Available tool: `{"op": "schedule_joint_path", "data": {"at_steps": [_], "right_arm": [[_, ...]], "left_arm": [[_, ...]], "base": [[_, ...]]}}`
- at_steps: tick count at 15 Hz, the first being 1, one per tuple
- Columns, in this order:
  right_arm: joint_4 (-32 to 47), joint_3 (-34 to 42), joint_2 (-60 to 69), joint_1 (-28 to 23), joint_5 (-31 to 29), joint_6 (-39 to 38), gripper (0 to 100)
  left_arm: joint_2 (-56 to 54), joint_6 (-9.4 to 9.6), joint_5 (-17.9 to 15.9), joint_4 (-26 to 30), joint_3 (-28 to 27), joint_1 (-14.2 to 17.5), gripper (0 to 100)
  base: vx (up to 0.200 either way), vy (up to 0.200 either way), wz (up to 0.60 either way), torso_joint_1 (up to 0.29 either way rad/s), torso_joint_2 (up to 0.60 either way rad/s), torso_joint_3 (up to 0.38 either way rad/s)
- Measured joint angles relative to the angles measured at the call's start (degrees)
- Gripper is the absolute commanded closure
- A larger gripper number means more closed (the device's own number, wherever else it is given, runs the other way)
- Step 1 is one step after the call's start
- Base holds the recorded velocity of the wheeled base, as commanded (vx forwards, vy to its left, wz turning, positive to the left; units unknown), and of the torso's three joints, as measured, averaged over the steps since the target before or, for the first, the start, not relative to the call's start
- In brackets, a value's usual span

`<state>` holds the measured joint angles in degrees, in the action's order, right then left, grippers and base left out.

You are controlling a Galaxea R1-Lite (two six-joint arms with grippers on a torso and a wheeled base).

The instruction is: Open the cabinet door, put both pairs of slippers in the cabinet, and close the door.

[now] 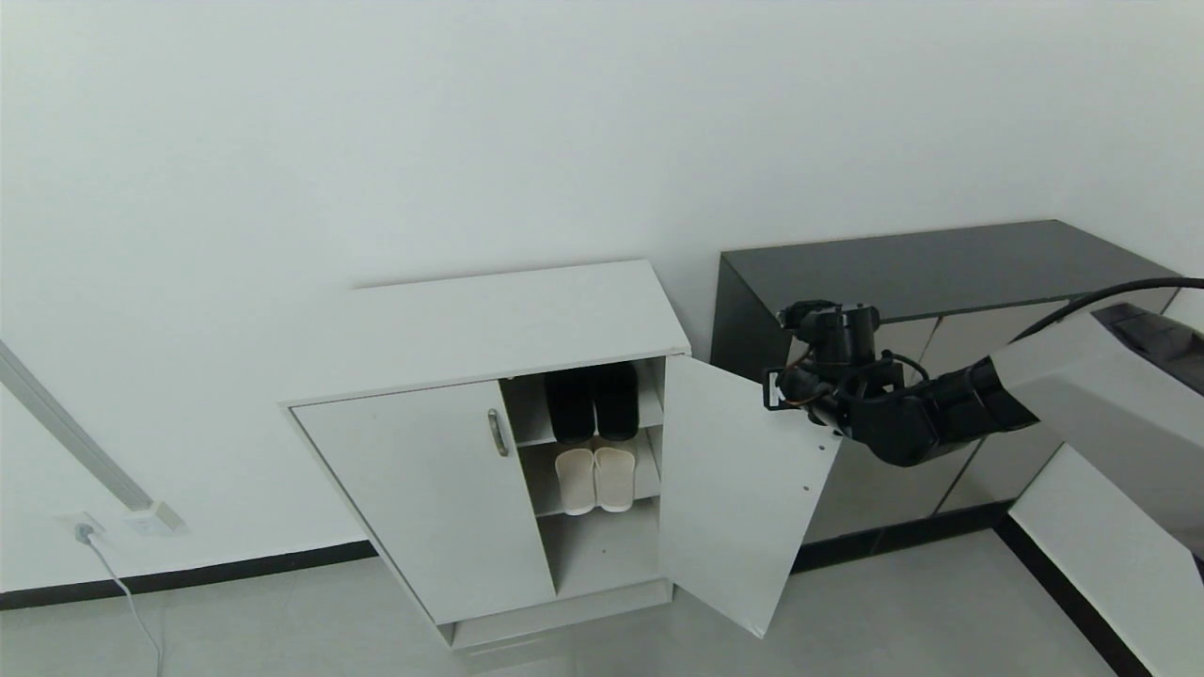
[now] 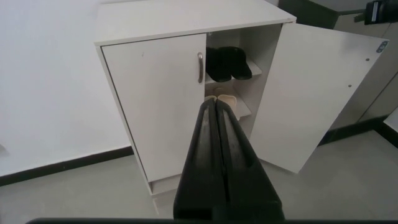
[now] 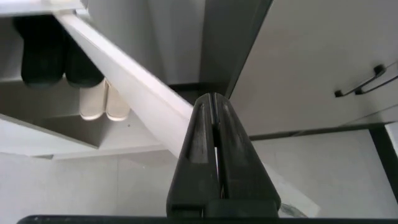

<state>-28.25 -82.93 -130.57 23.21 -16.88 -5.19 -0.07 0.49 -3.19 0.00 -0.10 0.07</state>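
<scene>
The white cabinet (image 1: 508,320) has its left door (image 1: 423,489) closed and its right door (image 1: 734,489) swung open. Black slippers (image 1: 593,402) stand on the upper shelf, with beige slippers (image 1: 594,478) on the shelf below. My right gripper (image 1: 773,389) is shut and empty, right by the open door's top free corner, on its outer side. In the right wrist view the right gripper (image 3: 214,102) is above the door's edge (image 3: 130,81), with both pairs (image 3: 53,59) (image 3: 102,102) beyond. My left gripper (image 2: 216,107) is shut and empty, held back from the cabinet front.
A dark grey sideboard (image 1: 941,263) stands against the wall just right of the cabinet, behind the open door and my right arm. A wall socket with a cable (image 1: 85,531) is low on the left. Bare floor (image 1: 894,611) lies in front.
</scene>
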Motion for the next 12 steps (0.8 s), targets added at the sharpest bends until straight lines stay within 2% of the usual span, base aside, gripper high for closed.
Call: {"op": "schedule_joint_path", "data": {"at_steps": [12], "right_arm": [[0.7, -0.3, -2.4, 0.1, 0.0, 0.0, 100]], "left_arm": [[0.0, -0.3, 0.1, 0.0, 0.0, 0.0, 100]], "base": [[0.0, 0.0, 0.0, 0.0, 0.0, 0.0]]}}
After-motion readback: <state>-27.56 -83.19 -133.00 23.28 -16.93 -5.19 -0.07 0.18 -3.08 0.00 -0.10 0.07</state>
